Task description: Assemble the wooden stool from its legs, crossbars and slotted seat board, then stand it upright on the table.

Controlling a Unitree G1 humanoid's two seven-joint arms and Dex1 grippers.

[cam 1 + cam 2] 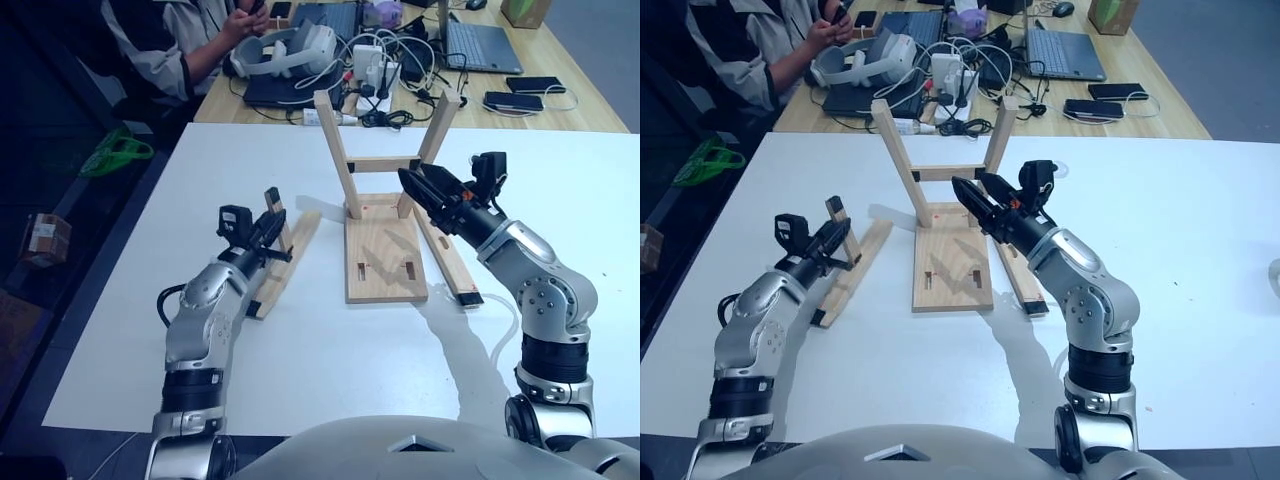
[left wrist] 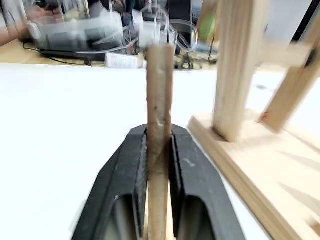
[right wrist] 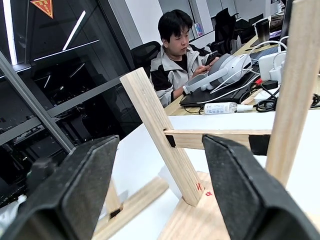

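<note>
Stool half built on the counter [image 1: 330, 360]
Left pincer [image 2: 159, 150] pinches a wooden crossbar beside the seat board [image 1: 385, 270]; right pincer [image 1: 412, 178], spread, sits beside the upright legs [image 1: 337, 150].

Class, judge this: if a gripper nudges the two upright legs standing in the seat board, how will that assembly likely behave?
Probably stiff: the legs are solid wood joined by a crossbar. It may tip, since they stand tall at one end of the flat seat board. On the smooth table it looks likelier to slide than roll.
</note>
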